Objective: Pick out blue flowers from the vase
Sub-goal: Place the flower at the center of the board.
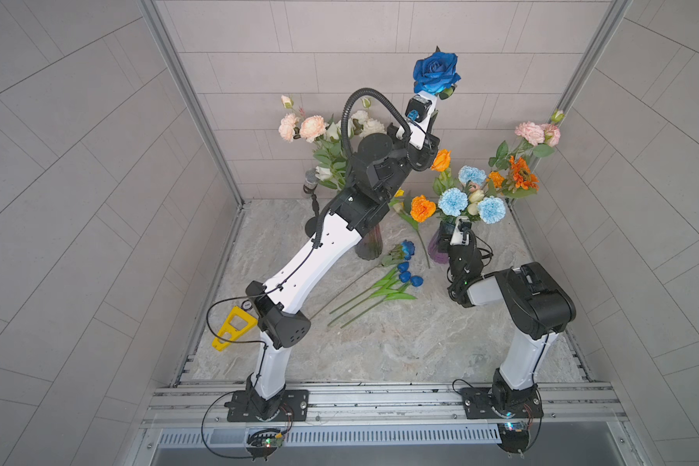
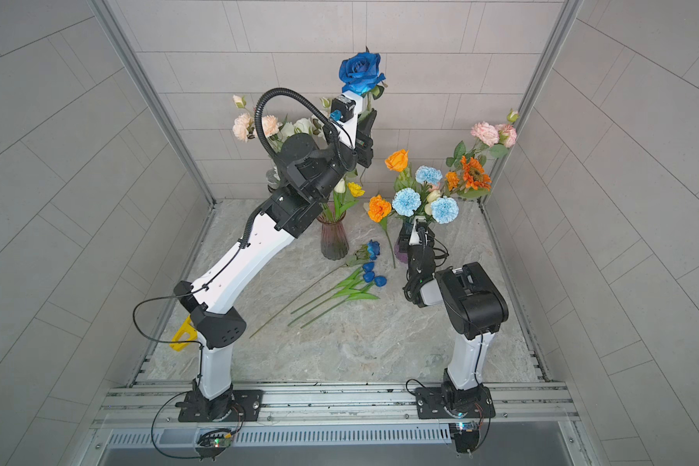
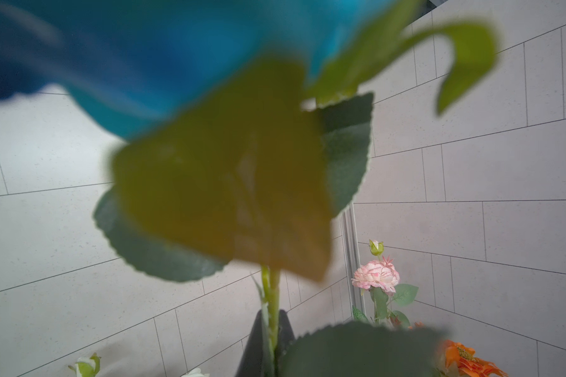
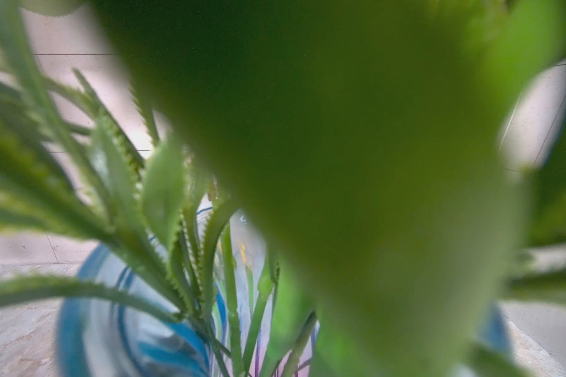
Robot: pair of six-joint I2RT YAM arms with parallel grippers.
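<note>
The left tool (image 3: 270, 329) is clamping the blue rose (image 1: 436, 72) by its stem, high above the purple vase (image 1: 436, 247). The right tool (image 1: 461, 222) is sitting at that vase's mouth, and I cannot tell its spread. Coming down, the long stem could be snagging the orange bloom (image 1: 423, 207) beside that vase and tipping it.

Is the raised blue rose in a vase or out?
Out, apparently: left gripper holds its stem, bloom high above both vases; stem end hidden.

Bright, even light; both wrist views blur nearby leaves.
</note>
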